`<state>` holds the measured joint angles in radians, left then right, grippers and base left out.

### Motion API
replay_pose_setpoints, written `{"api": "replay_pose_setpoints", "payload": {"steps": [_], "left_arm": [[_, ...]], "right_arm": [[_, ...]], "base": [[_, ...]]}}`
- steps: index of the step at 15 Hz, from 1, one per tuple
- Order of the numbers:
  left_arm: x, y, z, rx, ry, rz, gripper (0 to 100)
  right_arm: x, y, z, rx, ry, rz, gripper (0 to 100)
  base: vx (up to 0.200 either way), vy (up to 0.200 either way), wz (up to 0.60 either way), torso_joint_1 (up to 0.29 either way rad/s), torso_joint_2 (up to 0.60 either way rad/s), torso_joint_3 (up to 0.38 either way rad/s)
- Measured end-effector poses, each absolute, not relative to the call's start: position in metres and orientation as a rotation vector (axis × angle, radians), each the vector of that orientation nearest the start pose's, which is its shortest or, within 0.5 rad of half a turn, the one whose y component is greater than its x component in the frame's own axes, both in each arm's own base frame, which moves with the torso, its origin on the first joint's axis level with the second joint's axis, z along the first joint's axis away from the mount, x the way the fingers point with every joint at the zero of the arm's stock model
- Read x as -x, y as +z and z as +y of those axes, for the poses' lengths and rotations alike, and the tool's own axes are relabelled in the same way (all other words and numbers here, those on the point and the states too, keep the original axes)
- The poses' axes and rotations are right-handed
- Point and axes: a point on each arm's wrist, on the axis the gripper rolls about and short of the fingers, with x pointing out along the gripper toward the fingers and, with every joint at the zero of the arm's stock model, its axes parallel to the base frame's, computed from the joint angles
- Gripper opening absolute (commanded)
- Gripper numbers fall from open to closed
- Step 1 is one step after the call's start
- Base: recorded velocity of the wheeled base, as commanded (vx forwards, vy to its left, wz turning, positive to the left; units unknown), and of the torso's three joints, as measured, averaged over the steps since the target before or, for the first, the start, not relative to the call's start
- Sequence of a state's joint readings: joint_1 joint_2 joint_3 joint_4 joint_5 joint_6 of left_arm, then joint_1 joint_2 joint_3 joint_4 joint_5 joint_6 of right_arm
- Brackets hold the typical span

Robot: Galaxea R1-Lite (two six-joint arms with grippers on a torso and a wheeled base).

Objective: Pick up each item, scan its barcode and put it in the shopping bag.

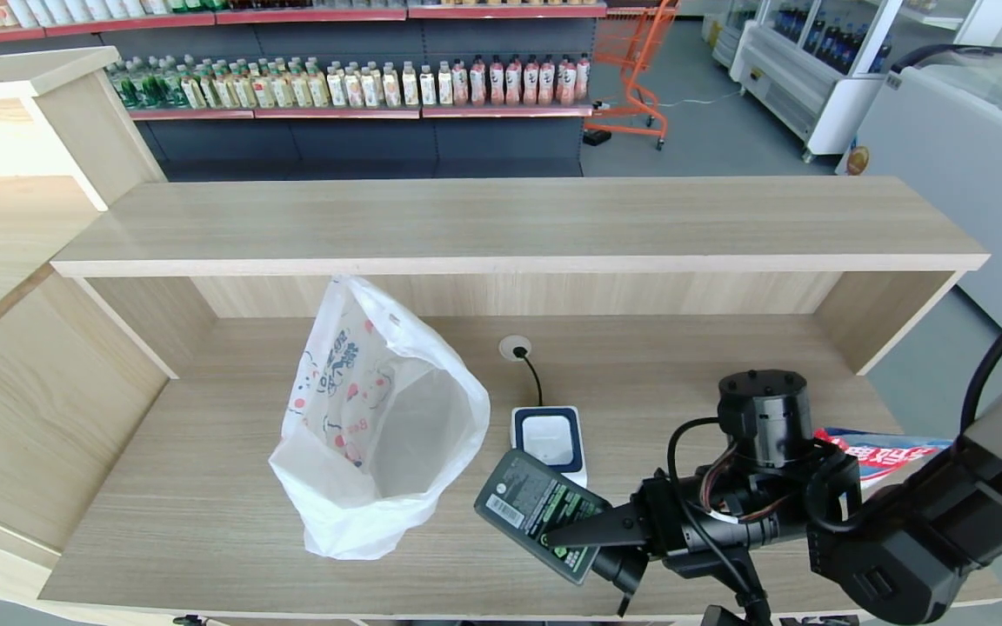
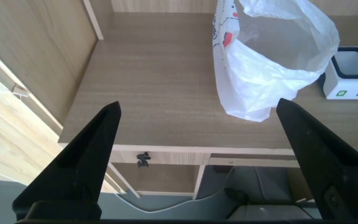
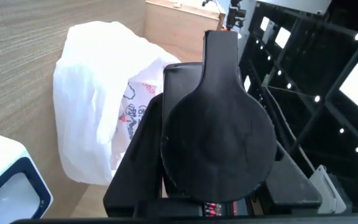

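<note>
Two claws are mine, and each one is in a different state. My right gripper (image 1: 579, 548) is pinching a dark green packet (image 1: 529, 507) by its near end. The packet is tilted, and the face turned up carries a white barcode label. It hangs low over the counter (image 1: 205, 496), just in front of the scanner (image 1: 549, 437), and in the head view its far corner overlaps the scanner's near edge.

The scanner is a small white box with a dark-framed window on top. It stands on the counter just to the right of the shopping bag (image 1: 379, 435), and a black cable (image 1: 533, 380) runs from it to a round hole (image 1: 515, 348) in the counter behind it.

The shopping bag is white plastic with printed cartoon figures. It stands with its mouth wide open. Its top seems to hang from the edge of the upper shelf (image 1: 518, 228), but I cannot see the fixing clearly.

My left gripper (image 2: 197, 106) is spread wide with nothing between its fingers. It hangs in front of the counter, to the left of the bag.

One more packet (image 1: 879, 452), red, white and blue, lies on the counter at the right, partly hidden behind my right arm.
</note>
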<state>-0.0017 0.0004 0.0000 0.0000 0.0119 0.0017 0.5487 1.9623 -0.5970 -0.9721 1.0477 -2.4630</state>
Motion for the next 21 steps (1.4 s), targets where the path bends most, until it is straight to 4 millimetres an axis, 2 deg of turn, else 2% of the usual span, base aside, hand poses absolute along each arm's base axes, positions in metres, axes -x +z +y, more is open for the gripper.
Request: {"api": "replay_pose_setpoints", "payload": {"steps": [12, 14, 16, 18, 19, 20, 21], "left_arm": [[0.023, 0.075, 0.0, -0.002, 0.01, 0.0, 100], [0.023, 0.075, 0.0, -0.002, 0.01, 0.0, 100], [0.023, 0.075, 0.0, -0.002, 0.01, 0.0, 100], [0.023, 0.075, 0.0, -0.002, 0.01, 0.0, 100], [0.023, 0.075, 0.0, -0.002, 0.01, 0.0, 100], [0.023, 0.075, 0.0, -0.002, 0.01, 0.0, 100], [0.023, 0.075, 0.0, -0.002, 0.01, 0.0, 100]], "right_arm": [[-0.25, 0.087, 0.176, 1.665, 1.134, -1.607, 0], [-0.247, 0.089, 0.174, 1.566, 1.226, -1.479, 0], [-0.243, 0.109, 0.171, 1.458, 1.271, -1.32, 0], [-0.237, 0.157, 0.155, 1.419, 1.145, -1.132, 0], [-0.231, 0.178, 0.142, 1.381, 1.08, -1.031, 0], [-0.219, 0.197, 0.12, 1.274, 1.028, -0.871, 0], [-0.21, 0.208, 0.099, 1.156, 0.983, -0.709, 0]], "base": [[0.0, 0.0, 0.0, 0.0, 0.0, 0.0], [0.0, 0.0, 0.0, 0.0, 0.0, 0.0], [0.0, 0.0, 0.0, 0.0, 0.0, 0.0], [0.0, 0.0, 0.0, 0.0, 0.0, 0.0], [0.0, 0.0, 0.0, 0.0, 0.0, 0.0], [0.0, 0.0, 0.0, 0.0, 0.0, 0.0], [0.0, 0.0, 0.0, 0.0, 0.0, 0.0]]}}
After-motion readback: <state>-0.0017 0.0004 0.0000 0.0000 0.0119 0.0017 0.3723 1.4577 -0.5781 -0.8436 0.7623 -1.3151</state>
